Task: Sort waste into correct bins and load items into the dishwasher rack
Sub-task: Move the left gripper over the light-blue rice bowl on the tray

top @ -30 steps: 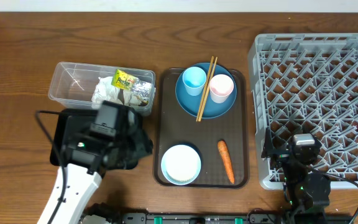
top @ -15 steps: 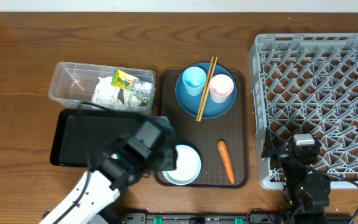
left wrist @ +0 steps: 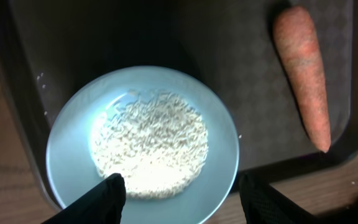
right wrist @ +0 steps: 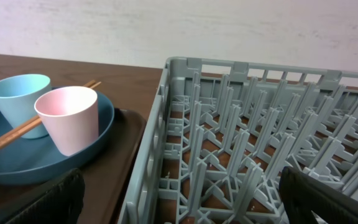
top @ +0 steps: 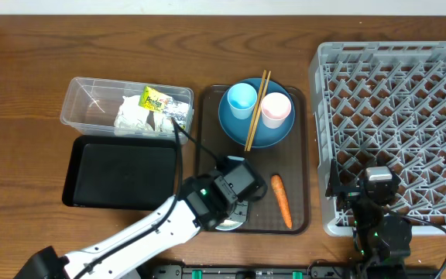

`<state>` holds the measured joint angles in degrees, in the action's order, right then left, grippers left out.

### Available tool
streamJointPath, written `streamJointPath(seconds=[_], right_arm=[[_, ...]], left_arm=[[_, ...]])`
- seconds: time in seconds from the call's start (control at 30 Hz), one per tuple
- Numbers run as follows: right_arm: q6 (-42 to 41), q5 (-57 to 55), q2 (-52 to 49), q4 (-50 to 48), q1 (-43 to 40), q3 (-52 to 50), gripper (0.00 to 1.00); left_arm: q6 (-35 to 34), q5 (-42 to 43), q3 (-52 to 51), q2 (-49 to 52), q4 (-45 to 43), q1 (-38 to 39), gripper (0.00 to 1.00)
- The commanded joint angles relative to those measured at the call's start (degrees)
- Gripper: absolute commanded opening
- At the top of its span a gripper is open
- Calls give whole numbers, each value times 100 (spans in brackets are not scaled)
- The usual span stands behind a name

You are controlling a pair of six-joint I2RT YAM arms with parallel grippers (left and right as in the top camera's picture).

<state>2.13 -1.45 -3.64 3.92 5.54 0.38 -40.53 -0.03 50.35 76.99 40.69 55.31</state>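
Observation:
My left gripper [left wrist: 182, 202] hangs open just above the light-blue bowl [left wrist: 67, 149], which holds white rice [left wrist: 149, 142]. One finger [left wrist: 104, 199] is over the bowl's near rim and the other [left wrist: 260, 199] is outside it. The orange carrot [left wrist: 303, 74] lies to the bowl's right. In the overhead view the left gripper [top: 238, 182] covers most of the bowl [top: 229, 225], beside the carrot [top: 281, 200]. The dark-blue plate [top: 235, 128] carries a light-blue cup [top: 241, 99], a pink cup [top: 276, 109] and chopsticks [top: 255, 108]. My right gripper [right wrist: 188, 205] is open and empty over the near left corner of the grey rack [right wrist: 247, 143].
A clear tub [top: 91, 105] at the left holds a crumpled napkin [top: 134, 116] and a yellow-green packet [top: 155, 99]. An empty black tray [top: 122, 172] lies in front of it. The brown serving tray [top: 207, 155] bears the plate, bowl and carrot. The rack [top: 393, 101] fills the right side.
My left arm swung right from above the black tray to above the bowl on the brown tray. The right arm has not moved.

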Motion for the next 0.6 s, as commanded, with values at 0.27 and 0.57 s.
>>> streamJointPath(seconds=[0.27,0.57], right_arm=[[26,2,-2,20,44,-7,99],[26,0,-2,20,44,-7,99]], left_arm=[[-72,-684,175,48,-339,859,62],[-72,-1121,164,59,-632,1099,62]])
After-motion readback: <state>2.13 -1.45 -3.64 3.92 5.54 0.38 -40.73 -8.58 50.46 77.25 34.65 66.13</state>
